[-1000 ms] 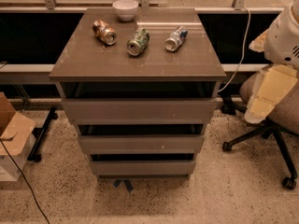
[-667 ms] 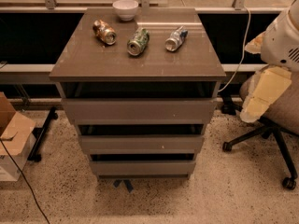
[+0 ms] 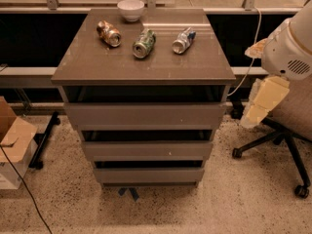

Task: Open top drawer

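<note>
The top drawer (image 3: 146, 115) is the widest grey-brown flat front, just under the cabinet top (image 3: 97, 65), with a dark gap above it. Two narrower drawer fronts (image 3: 146, 150) sit below it. My arm comes in at the right edge: a white rounded housing (image 3: 292, 48) with a cream end piece hanging below it. That end piece is one finger of my open gripper (image 3: 261, 104). It hangs in the air to the right of the cabinet, higher than the cabinet top and apart from it.
On the cabinet top lie a white bowl (image 3: 130, 9) and three cans on their sides (image 3: 144, 43). An office chair (image 3: 287, 130) stands right of the cabinet behind my arm. A cardboard box (image 3: 12, 140) and a cable are on the floor at the left.
My arm has shifted slightly left, toward the cabinet's right side. The drawers and the cans have not moved.
</note>
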Robot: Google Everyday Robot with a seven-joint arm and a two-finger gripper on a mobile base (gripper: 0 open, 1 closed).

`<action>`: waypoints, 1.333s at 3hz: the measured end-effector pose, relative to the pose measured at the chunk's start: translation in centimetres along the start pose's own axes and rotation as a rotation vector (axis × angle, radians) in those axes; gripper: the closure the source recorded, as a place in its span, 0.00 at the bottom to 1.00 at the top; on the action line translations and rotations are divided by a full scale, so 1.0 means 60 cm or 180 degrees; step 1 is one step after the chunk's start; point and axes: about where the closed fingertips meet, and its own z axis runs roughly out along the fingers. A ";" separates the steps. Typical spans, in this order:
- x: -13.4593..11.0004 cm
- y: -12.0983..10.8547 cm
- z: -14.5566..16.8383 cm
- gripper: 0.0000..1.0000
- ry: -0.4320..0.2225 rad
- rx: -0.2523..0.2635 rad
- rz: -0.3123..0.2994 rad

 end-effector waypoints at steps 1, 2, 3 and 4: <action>0.010 -0.025 0.056 0.00 0.0016 0.0024 0.0044; 0.010 -0.025 0.056 0.00 0.0017 0.0027 0.0050; 0.002 -0.015 0.081 0.00 0.0026 -0.0029 0.0033; -0.006 -0.006 0.125 0.00 -0.0117 -0.0136 0.0061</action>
